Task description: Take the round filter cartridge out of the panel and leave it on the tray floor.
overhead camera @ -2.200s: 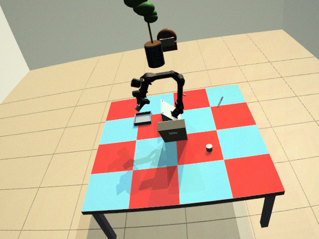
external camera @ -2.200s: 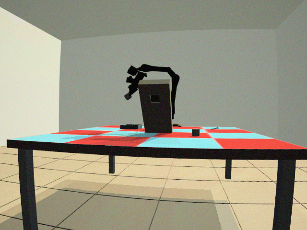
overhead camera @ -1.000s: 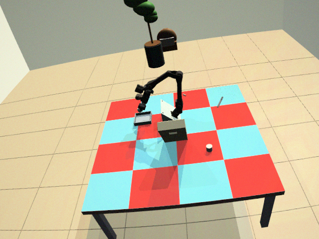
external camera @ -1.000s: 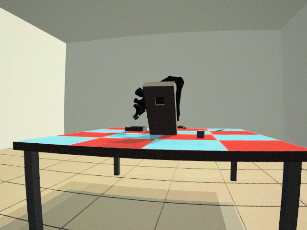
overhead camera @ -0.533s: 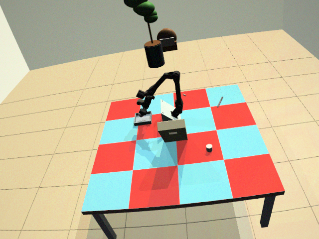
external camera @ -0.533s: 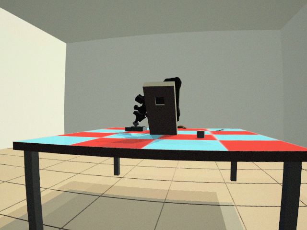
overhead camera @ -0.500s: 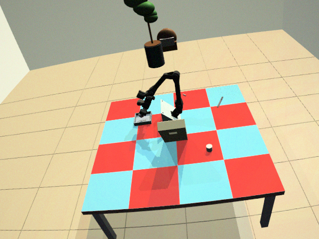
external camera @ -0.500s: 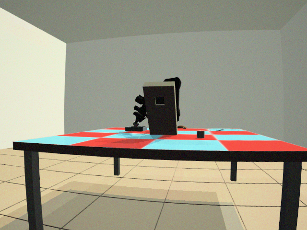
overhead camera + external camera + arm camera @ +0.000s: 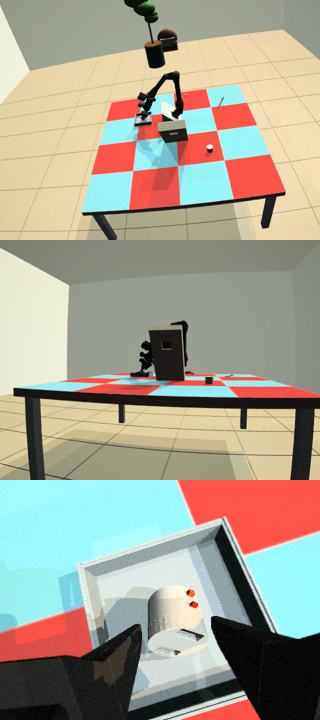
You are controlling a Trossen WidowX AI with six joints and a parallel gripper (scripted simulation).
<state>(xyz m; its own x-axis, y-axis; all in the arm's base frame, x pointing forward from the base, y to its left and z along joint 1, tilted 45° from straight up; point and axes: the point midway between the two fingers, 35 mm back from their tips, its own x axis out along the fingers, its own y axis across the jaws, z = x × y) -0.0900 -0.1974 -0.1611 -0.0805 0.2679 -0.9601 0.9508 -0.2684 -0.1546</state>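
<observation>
The round off-white filter cartridge (image 9: 170, 611) (image 9: 142, 118) is out of the panel and inside the tray (image 9: 150, 549) (image 9: 143, 124) (image 9: 136, 374). It shows two dark slots on its face and an orange and a red mark on its side. It looks tipped with its slotted face partly up; whether it rests fully on the floor is hard to tell. My gripper (image 9: 175, 625) (image 9: 143, 115) is open around it, low over the tray, with a visible gap beside each finger in the wrist view. The service panel (image 9: 167, 109) (image 9: 168, 361) stands right of the tray.
The tray walls stand close around my fingers. A small dark cylinder with a white top (image 9: 209, 148) (image 9: 209, 380) stands right of the panel. A thin grey bar (image 9: 220, 102) and a small light piece (image 9: 185, 95) lie toward the far side of the table.
</observation>
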